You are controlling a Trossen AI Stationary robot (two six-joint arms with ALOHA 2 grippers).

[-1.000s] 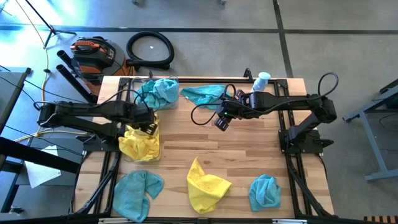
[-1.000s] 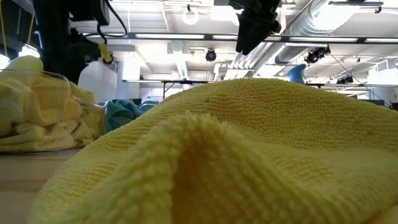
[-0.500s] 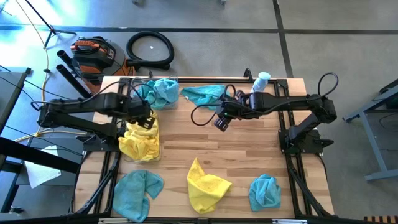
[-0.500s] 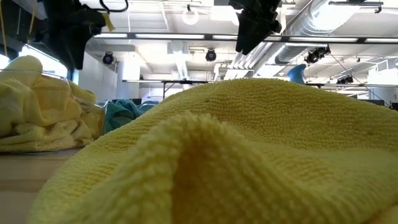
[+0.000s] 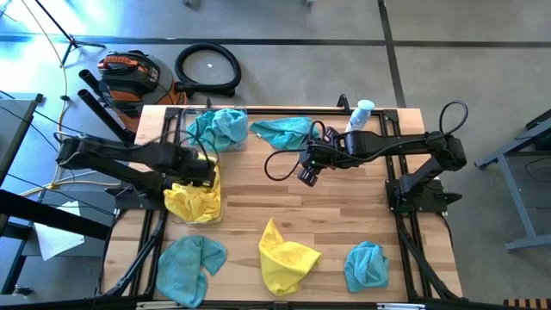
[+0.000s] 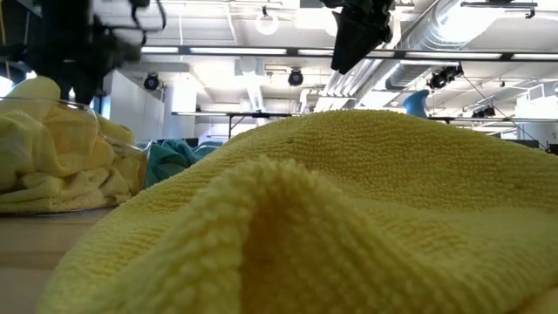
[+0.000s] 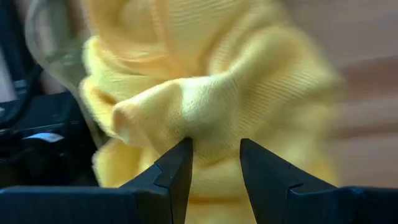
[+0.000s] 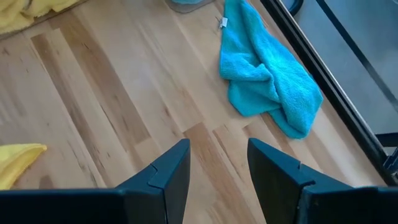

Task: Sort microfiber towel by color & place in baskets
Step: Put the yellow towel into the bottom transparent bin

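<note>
**Both tools spread over a desk of yellow and teal cloths**

The wooden desk carries loose cloths: a yellow cloth at the near edge, between a teal cloth toward the left and a smaller teal cloth toward the right. Another teal cloth lies at the far edge, near a white-and-blue bottle. Two clear baskets stand on the left: the yellow-filled basket nearer, the teal-filled basket behind it. The left tool hovers over the yellow basket, fingers spread, holding nothing. The right tool hangs above bare wood mid-desk, fingers also spread and empty.
</note>
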